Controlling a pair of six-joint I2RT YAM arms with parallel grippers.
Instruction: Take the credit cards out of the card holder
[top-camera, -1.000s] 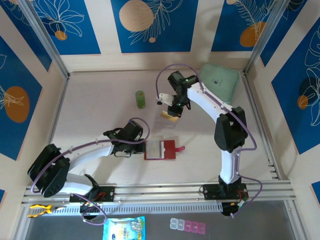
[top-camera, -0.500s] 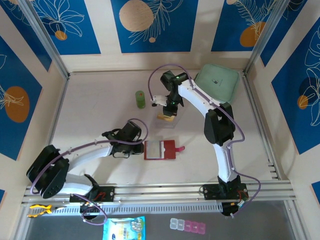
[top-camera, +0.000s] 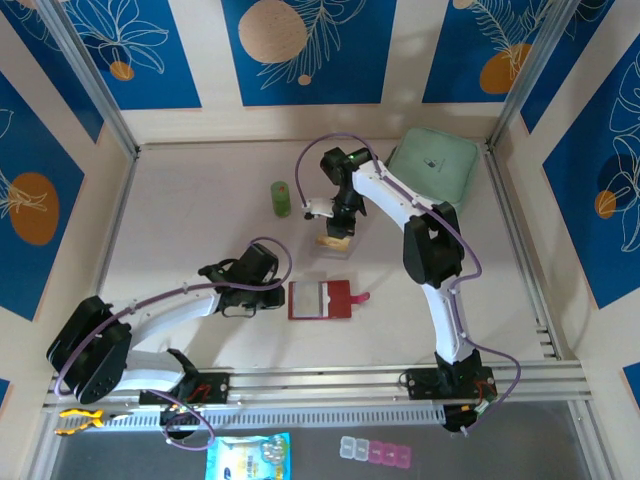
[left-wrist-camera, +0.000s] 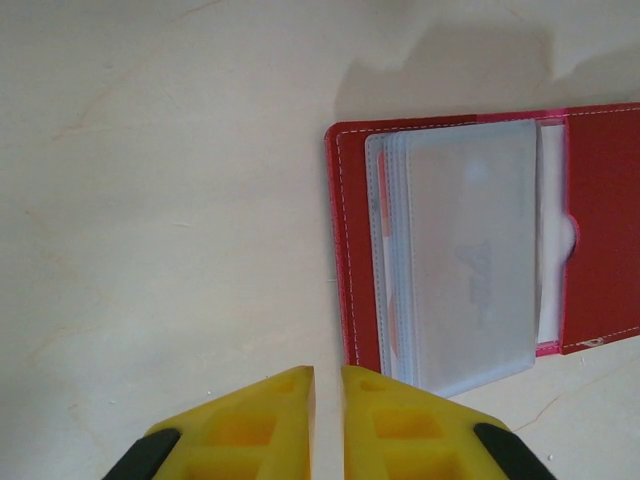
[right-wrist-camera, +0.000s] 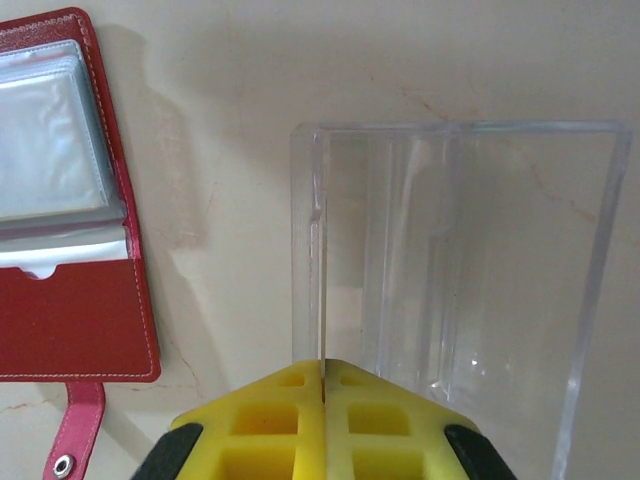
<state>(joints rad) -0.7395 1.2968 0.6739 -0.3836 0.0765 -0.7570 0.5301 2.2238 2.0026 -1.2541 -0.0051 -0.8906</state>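
"Starting overhead: item one?"
"Small flat red folding card holder (top-camera: 320, 300), lying open on the pale table (top-camera: 200, 200), pink tab (top-camera: 360, 297) at its right edge. Left pincer (top-camera: 280, 298) sits just beside its left edge. Right pincer (top-camera: 336, 234) is farther back, well apart from it, over a clear plastic box (top-camera: 336, 246)."
"Other stock on that table?"
"Large mint-green pouch (top-camera: 433, 165) at the far right corner. Small green cylinder (top-camera: 282, 199) to the left of the box."
"Left wrist view?"
"Left pincer (left-wrist-camera: 328, 385): yellow fingers, a narrow slit between them, nothing in it. Card holder (left-wrist-camera: 470, 250) lies ahead and to the right, its near left corner just beside the right fingertip; contact cannot be told. Greyish clear sleeves are stacked inside. A thin reddish-orange edge (left-wrist-camera: 386, 255) shows among them; whether it is a card cannot be told."
"Right wrist view?"
"Right pincer (right-wrist-camera: 322, 372): fingers pressed together, in line with the box's left wall; whether anything thin is pinched cannot be told. Clear plastic box (right-wrist-camera: 470, 280) stands directly ahead. Card holder (right-wrist-camera: 70, 320) lies off to the upper left, apart from the fingers, its snap tab at the lower left."
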